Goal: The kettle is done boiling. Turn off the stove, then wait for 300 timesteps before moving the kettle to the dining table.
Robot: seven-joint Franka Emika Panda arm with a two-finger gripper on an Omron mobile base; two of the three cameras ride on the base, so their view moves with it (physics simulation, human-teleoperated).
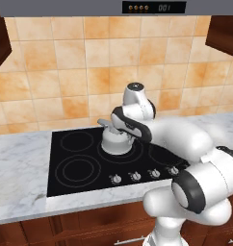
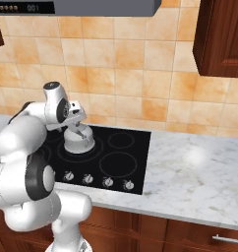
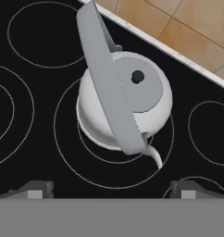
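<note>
On the left the marble counter runs up to the black glass stove, and the kettle stands upright on the centre burner, inside its ring marks, behind the row of silver knobs along the front edge. It has not left the cooktop, so the carry to the dining table is all still to do; whether the burner is already off I cannot tell, since the knobs are too small to read, though with the hand over the kettle and not at the knobs it seems fair to judge that the switching-off is behind and the pickup is in hand. In the hand view the kettle's curved handle crosses the lid as a long grey band running from the upper left, by the tiled wall, to the lower right, and the short spout sticks out at the lower end, towards the fingertips. That band is its long axis. Further right, the gripper hangs above the kettle with its fingers spread wide apart, nothing between them and not touching the handle; from the right base view it sits just over the kettle's top
</note>
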